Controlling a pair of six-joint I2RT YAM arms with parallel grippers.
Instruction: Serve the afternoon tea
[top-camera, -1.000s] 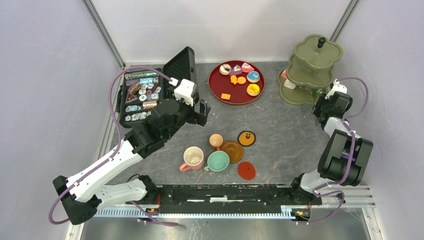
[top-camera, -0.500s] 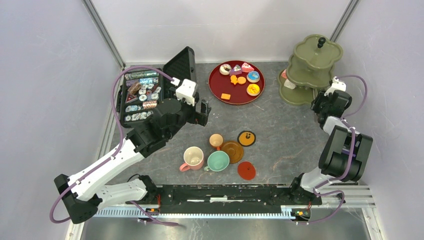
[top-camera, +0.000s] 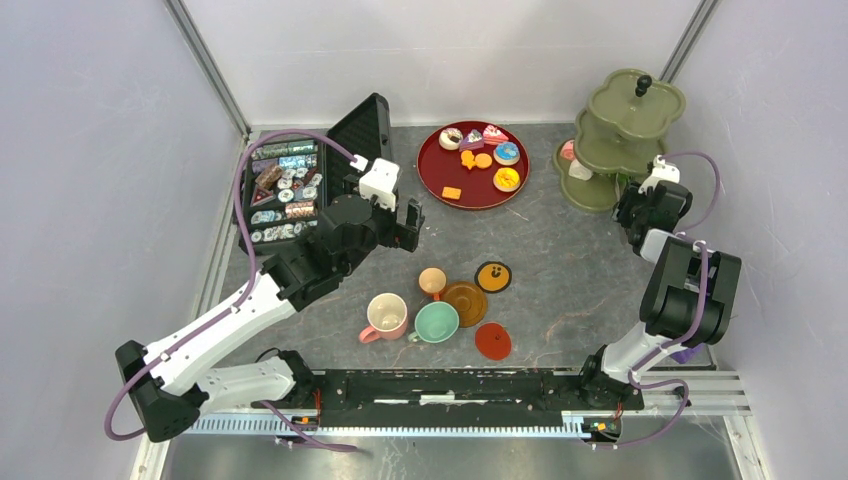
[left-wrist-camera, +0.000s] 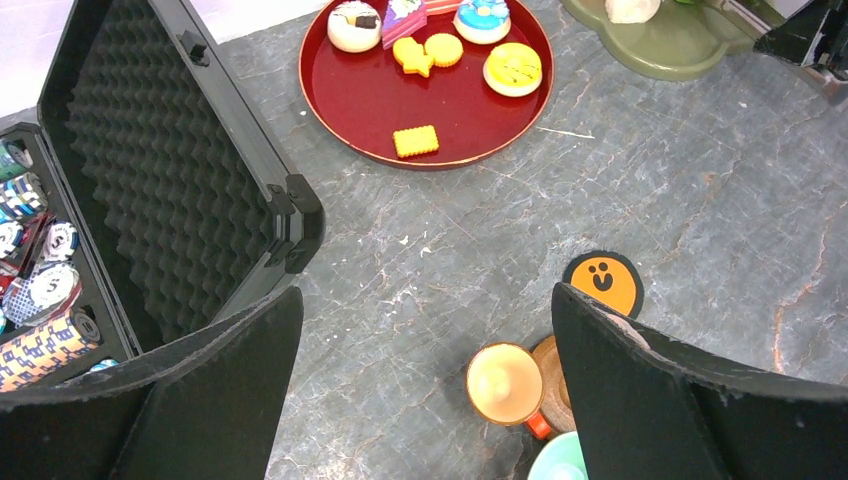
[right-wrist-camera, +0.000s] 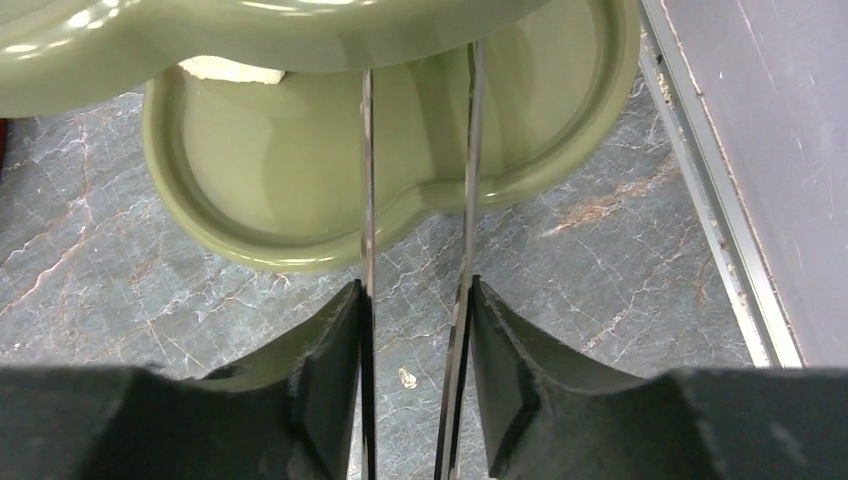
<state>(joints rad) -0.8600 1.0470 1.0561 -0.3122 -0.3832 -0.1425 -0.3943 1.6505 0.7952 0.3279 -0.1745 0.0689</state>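
My right gripper (right-wrist-camera: 415, 300) is pinched onto the thin metal tongs (right-wrist-camera: 366, 200), one finger on the outside of each blade. There's a clear gap between the blades, with nothing in it as far as I can see. The tongs run straight out from the wrist and poke over the bottom tier of the green stand (right-wrist-camera: 280, 170). The tips go under the next tier up, so I can't see them. One pale pastry (right-wrist-camera: 225, 68) sits on that bottom tier, off to the left of the blades and not touching them.

Thing is, most of the other pastries (left-wrist-camera: 512, 68) are on the red tray (left-wrist-camera: 370, 100), well to the left of the stand. So I reckon the next move is backing the tongs out along their own length, then swinging left to the tray.

My left gripper (left-wrist-camera: 425, 330) is actually closer to that tray. It hovers spread wide and empty over the table (left-wrist-camera: 700, 180) beside the black case (left-wrist-camera: 150, 170), with the cups (left-wrist-camera: 503, 382) near it, but it has no tongs.
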